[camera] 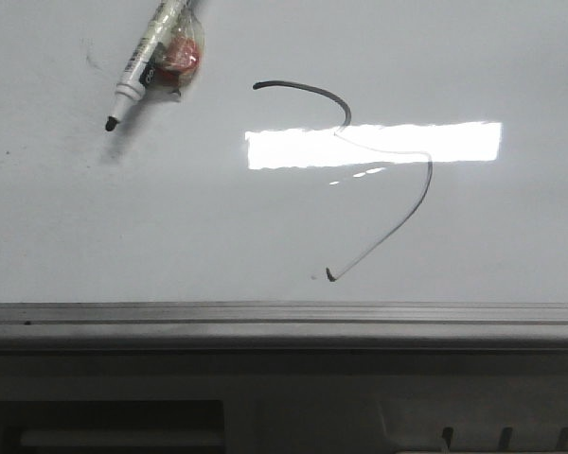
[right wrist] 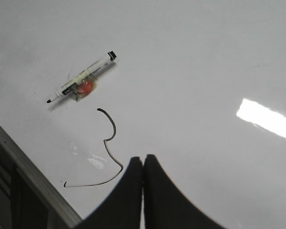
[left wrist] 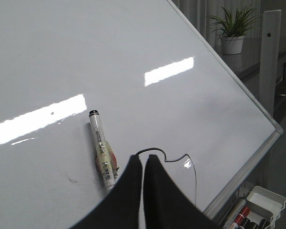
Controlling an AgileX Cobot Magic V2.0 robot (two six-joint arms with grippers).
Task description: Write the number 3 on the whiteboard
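Lying flat across the view, the whiteboard (camera: pixel 95 236) carries the number 3 (camera: pixel 383 170), drawn as a dark upper arc that thins into a longer lower curve ending in a small hook near the grey rail (camera: pixel 284 317) along the board's near edge. The stroke is heaviest at its start and faint through the middle, where a bright rectangle of lamp glare crosses it; the glare is a reflection, not part of the figure.

A marker (camera: pixel 147 61) rests uncapped on the board, up and to the left of the digit and well apart from it, its black tip pointing toward the near-left. A red-orange lump (camera: pixel 180 55) wrapped in clear tape sits against the barrel, probably a grip aid for the fingers, though its purpose cannot be confirmed.

Neither arm holds anything. The left gripper (left wrist: pixel 144 160) hangs above the board with its two dark fingers pressed together and empty, the marker just beside it. The right gripper (right wrist: pixel 143 160) is likewise closed on nothing, poised over the lower curve of the digit.

With the figure complete and the marker laid down clear of the ink, the writing appears finished. A potted plant (left wrist: pixel 233 28) stands beyond the board's far corner, and spare markers (left wrist: pixel 243 217) sit in a tray below the rail.
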